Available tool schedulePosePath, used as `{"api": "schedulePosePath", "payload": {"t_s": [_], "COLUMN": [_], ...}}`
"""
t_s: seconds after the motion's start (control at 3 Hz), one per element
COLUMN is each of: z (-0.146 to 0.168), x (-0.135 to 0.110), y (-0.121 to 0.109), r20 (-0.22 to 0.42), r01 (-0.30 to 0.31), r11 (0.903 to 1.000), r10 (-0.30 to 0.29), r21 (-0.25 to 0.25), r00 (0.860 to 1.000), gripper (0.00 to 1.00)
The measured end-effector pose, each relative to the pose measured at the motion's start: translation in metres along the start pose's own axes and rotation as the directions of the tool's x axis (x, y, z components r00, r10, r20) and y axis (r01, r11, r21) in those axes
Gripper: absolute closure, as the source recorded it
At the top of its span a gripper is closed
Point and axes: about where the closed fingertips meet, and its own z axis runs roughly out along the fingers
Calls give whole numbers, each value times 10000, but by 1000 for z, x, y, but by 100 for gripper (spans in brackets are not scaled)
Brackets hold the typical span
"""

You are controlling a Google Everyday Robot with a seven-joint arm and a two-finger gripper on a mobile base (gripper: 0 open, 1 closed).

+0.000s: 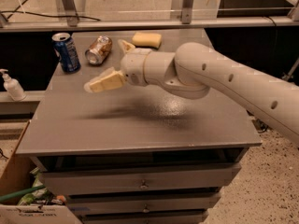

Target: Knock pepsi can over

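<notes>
The pepsi can [66,52], dark blue with a silver top, stands upright at the far left corner of the grey table [140,125]. My gripper [104,64] hovers above the table's middle-left, to the right of the can and a little nearer the front, apart from it. Its fingers are spread open and hold nothing: one finger [103,81] points left, the other [126,45] points up and back. The white arm reaches in from the right.
A gold-brown can [98,50] lies on its side just right of the pepsi can. A yellow sponge [146,39] lies at the far edge. A soap bottle [11,85] stands on a lower ledge at left. A cardboard box [18,195] sits at bottom left.
</notes>
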Motion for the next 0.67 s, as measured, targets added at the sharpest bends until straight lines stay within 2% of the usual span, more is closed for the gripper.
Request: {"api": "schedulePosePath", "payload": {"t_s": [0.33, 0.67], "z": [41, 82], "x": [11, 19], "y": [1, -9], "r20": [-331, -506], "r01": [141, 33], "r11": [9992, 9988], "r10": [-153, -57], "r21": [-368, -485], "r00": [9993, 9987], "gripper": [0, 0]}}
